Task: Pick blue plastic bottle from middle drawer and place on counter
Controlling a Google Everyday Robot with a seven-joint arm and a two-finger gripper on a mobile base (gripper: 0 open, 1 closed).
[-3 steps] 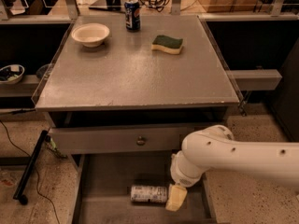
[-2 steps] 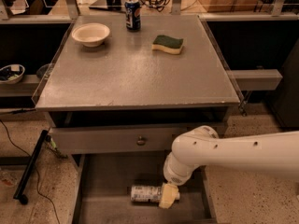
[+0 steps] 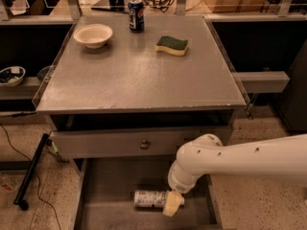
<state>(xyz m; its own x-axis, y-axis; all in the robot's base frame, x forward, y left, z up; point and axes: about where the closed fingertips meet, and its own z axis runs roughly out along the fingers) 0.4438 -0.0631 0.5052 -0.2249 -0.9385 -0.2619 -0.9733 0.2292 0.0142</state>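
Currently we are at the grasp step: the gripper [image 3: 172, 204] sits low in the middle drawer [image 3: 108, 186], at the right end of the blue plastic bottle [image 3: 149, 199], which lies there on its side. We cannot tell how wide the gripper stands or whether it has hold of anything. Next — we judge — a firm closure, then a lift clear of the drawer front [image 3: 144, 144] up to the counter [image 3: 139, 80]. Count: one bottle, one bowl [image 3: 93, 34], one can [image 3: 136, 15], one sponge [image 3: 172, 45].

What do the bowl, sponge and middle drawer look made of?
Bowl: matte cream, paper or plastic, unclear. Sponge: yellow foam, green scrub top. Middle drawer: dull grey, likely painted metal. Hand is in the drawer at one end of the blue plastic bottle.
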